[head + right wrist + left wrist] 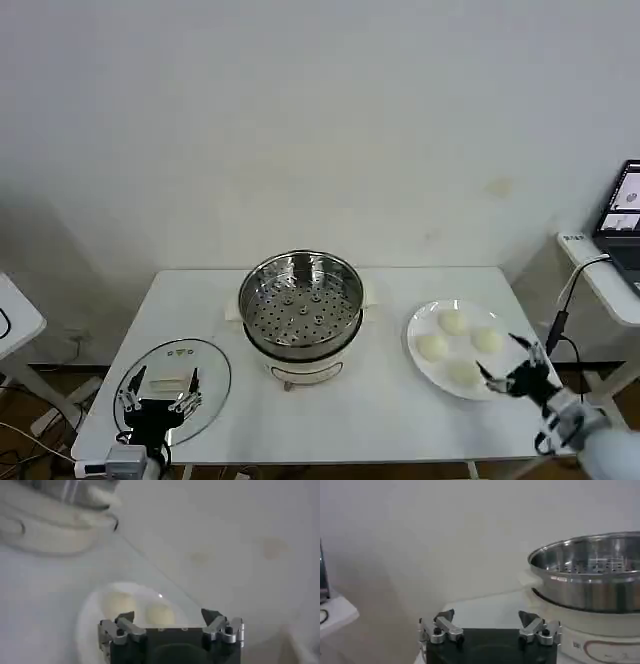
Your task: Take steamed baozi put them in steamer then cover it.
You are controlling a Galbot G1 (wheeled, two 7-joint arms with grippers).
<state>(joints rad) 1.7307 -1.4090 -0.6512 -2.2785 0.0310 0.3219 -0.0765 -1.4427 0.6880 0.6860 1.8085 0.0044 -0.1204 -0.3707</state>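
Left gripper hovers spread wide above cover, idle til needed. Steamer sits to its right, lidless, tray ready. Right gripper spread wide at near edge of plate, baozi just ahead, lined up to grab.

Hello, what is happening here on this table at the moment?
A two-armed robot is preparing to load buns. Four steamed baozi lie on a white plate, and the right gripper hovers open beside them. The steamer stands uncovered and empty. The cover lies flat on the table, with the left gripper open above it.
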